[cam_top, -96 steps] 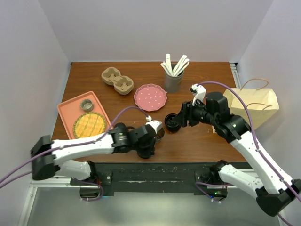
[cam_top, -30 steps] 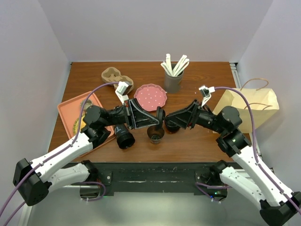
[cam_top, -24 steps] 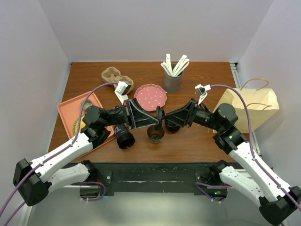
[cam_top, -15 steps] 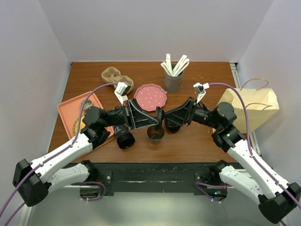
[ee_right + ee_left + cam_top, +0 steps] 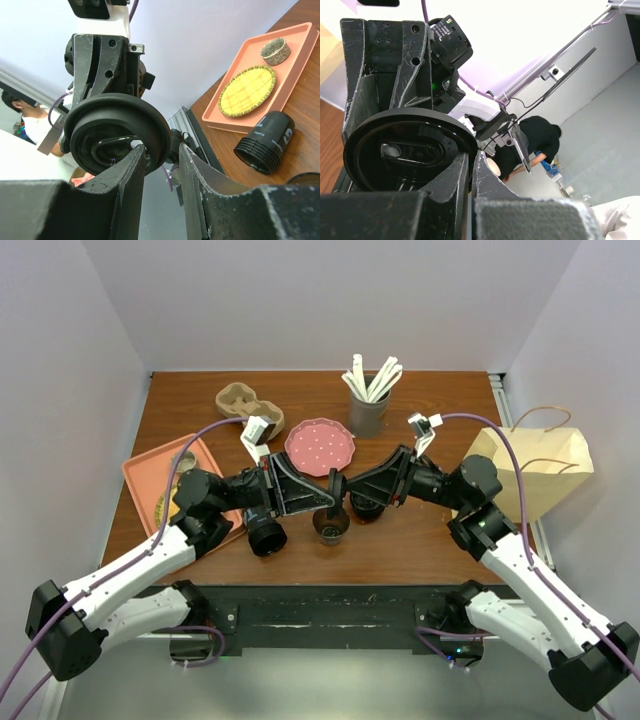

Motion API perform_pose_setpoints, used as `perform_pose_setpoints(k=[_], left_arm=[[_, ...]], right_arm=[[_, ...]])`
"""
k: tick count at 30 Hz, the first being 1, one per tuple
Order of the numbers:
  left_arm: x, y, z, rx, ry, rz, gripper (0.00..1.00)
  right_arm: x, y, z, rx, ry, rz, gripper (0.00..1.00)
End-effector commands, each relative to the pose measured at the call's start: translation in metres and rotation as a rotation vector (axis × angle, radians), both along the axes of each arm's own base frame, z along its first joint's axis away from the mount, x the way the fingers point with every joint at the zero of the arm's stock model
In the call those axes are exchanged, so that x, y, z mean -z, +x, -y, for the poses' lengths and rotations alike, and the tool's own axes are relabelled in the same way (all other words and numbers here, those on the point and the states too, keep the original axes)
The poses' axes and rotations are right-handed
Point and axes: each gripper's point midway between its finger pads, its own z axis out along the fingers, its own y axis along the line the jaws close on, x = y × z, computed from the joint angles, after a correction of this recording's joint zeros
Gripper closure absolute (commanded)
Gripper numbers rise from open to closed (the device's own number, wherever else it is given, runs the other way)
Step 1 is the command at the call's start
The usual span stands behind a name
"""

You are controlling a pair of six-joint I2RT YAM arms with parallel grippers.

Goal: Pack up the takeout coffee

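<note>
Left hand (image 5: 470, 170) is pressed together on the lower rim of a black lid (image 5: 395, 150), holding it upright on edge above the worktop (image 5: 430, 540). Right hand (image 5: 162, 165) faces it from the opposite side at the same height. Its fingers stand parted with a visible gap, and the lid's lower edge sits at that gap. Whether either finger touches the lid cannot be made out.

In the top view the two hands meet nose to nose near the front middle of the worktop, directly above an open coffee cup (image 5: 331, 525) that stands upright. A second black cup (image 5: 265, 536) lies on its side just left of the open one, beside the front corner of an orange tray (image 5: 150, 465).

A brown paper bag (image 5: 540, 470) stands at the right edge, well apart from the cups. A pulp cup carrier (image 5: 250, 410) sits at the rear left, a pink plate (image 5: 319, 447) next to it, and a grey holder of stirrers (image 5: 368, 410) behind the plate.
</note>
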Motion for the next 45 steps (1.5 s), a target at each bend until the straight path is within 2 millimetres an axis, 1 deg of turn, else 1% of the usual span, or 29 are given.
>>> perform_pose_setpoints(k=[1,7,8,12,13,16,17,18,19,20,21,22,23,24,25,26,27,28,30,31,32,33,34,35,36,37,41,44,45], left_arm=[[-0.014,-0.004,-0.005,0.005,-0.058,0.045,1.0],[-0.013,-0.004,-0.003,0.015,-0.063,0.045,1.0],[-0.013,-0.004,-0.003,0.013,-0.064,0.046,1.0],[-0.01,-0.003,-0.002,0.013,-0.058,0.047,1.0],[-0.01,-0.003,-0.002,0.011,-0.055,0.052,1.0],[-0.006,0.004,-0.001,-0.047,-0.021,0.074,0.69],[0.002,0.008,-0.002,-0.078,0.027,0.054,0.53],[0.005,0.012,-0.003,-0.116,0.056,0.055,0.49],[0.002,0.027,-0.005,-0.224,0.076,0.097,0.46],[0.017,0.035,-0.01,-0.283,0.156,0.05,0.39],[0.022,0.043,-0.013,-0.339,0.188,0.036,0.35],[0.022,0.06,-0.021,-0.453,0.212,0.036,0.3],[0.038,0.066,-0.026,-0.498,0.288,-0.002,0.29],[0.041,0.072,-0.031,-0.541,0.319,-0.005,0.27],[0.041,0.083,-0.038,-0.614,0.348,0.006,0.23],[0.061,0.086,-0.041,-0.627,0.436,-0.017,0.22],[0.067,0.089,-0.043,-0.64,0.472,0.0,0.22],[0.075,0.094,-0.05,-0.678,0.55,0.021,0.22],[0.097,0.108,-0.058,-0.738,0.675,0.016,0.23],[0.106,0.118,-0.072,-0.814,0.752,-0.007,0.26],[0.115,0.125,-0.075,-0.838,0.792,-0.016,0.3],[0.124,0.131,-0.082,-0.852,0.821,-0.008,0.33],[0.125,0.136,-0.082,-0.853,0.802,-0.003,0.38],[0.128,0.14,-0.084,-0.847,0.794,-0.014,0.39],[0.142,0.145,-0.09,-0.827,0.791,-0.064,0.41],[0.145,0.15,-0.091,-0.819,0.771,-0.076,0.42],[0.159,0.149,-0.089,-0.739,0.745,-0.091,0.4],[0.178,0.14,-0.084,-0.662,0.733,-0.135,0.38],[0.193,0.133,-0.082,-0.618,0.73,-0.174,0.38]], right_arm=[[-0.028,-0.007,-0.001,-0.031,0.044,0.072,0.63],[-0.033,-0.014,-0.003,-0.066,0.058,0.093,0.64],[-0.03,-0.014,-0.003,-0.072,0.055,0.089,0.67],[-0.034,-0.016,-0.001,-0.058,0.063,0.114,0.91],[-0.035,-0.016,0.0,-0.053,0.066,0.12,0.95],[-0.038,-0.012,0.004,-0.005,0.053,0.135,1.0],[-0.043,-0.01,0.006,0.02,0.042,0.141,1.0],[-0.03,-0.002,0.008,0.062,-0.019,0.112,1.0],[-0.028,0.001,0.01,0.087,-0.05,0.108,1.0],[-0.034,0.004,0.013,0.117,-0.087,0.148,1.0],[-0.01,0.013,0.018,0.164,-0.183,0.061,1.0],[-0.006,0.016,0.022,0.185,-0.227,0.048,1.0],[-0.017,0.018,0.027,0.21,-0.266,0.109,1.0],[-0.002,0.018,0.033,0.226,-0.342,0.053,1.0],[0.008,0.028,0.036,0.256,-0.403,0.022,1.0],[-0.002,0.031,0.041,0.277,-0.441,0.053,1.0],[0.016,0.03,0.048,0.284,-0.535,-0.016,1.0],[0.031,0.043,0.052,0.317,-0.616,-0.063,1.0],[0.044,0.044,0.066,0.347,-0.744,-0.145,1.0],[0.047,0.056,0.067,0.364,-0.796,-0.174,1.0],[0.058,0.053,0.072,0.353,-0.857,-0.218,1.0],[0.063,0.054,0.074,0.353,-0.893,-0.24,1.0],[0.07,0.06,0.071,0.342,-0.931,-0.269,1.0],[0.079,0.062,0.079,0.36,-0.988,-0.296,1.0],[0.083,0.064,0.08,0.358,-1.009,-0.309,1.0],[0.083,0.067,0.079,0.362,-1.017,-0.314,1.0],[0.111,0.073,0.08,0.339,-1.121,-0.389,1.0],[0.126,0.07,0.071,0.32,-1.162,-0.407,1.0],[0.13,0.069,0.067,0.314,-1.17,-0.41,1.0]])
